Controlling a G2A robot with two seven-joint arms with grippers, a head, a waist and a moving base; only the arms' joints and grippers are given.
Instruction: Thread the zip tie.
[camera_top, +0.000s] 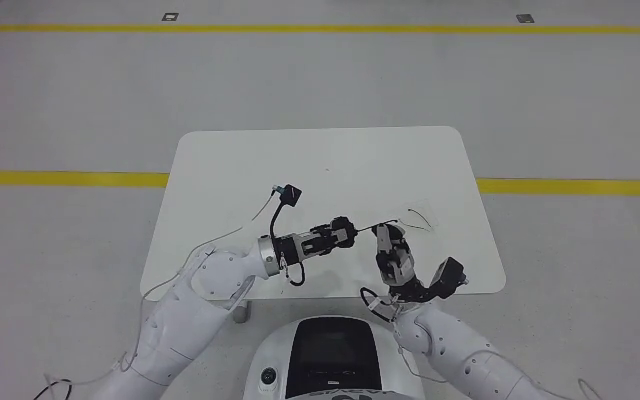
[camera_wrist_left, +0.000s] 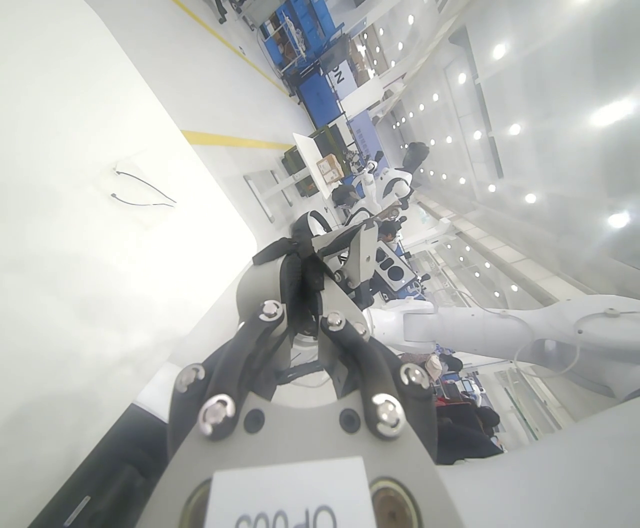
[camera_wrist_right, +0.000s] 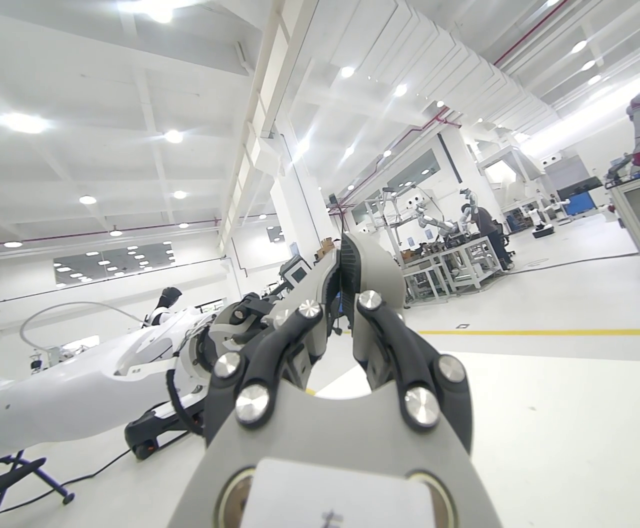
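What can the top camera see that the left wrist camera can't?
Top view: the whole white table, yellow floor lines, and a thin zip tie held between the left gripper and the right gripper. Left wrist view: a big hall with blue racks and ceiling lights. Both: the two grippers close together and spare zip ties lying on the table.

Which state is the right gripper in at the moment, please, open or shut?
Shut: the right gripper has its pads pressed together on a thin black zip tie, which sticks out beyond them.
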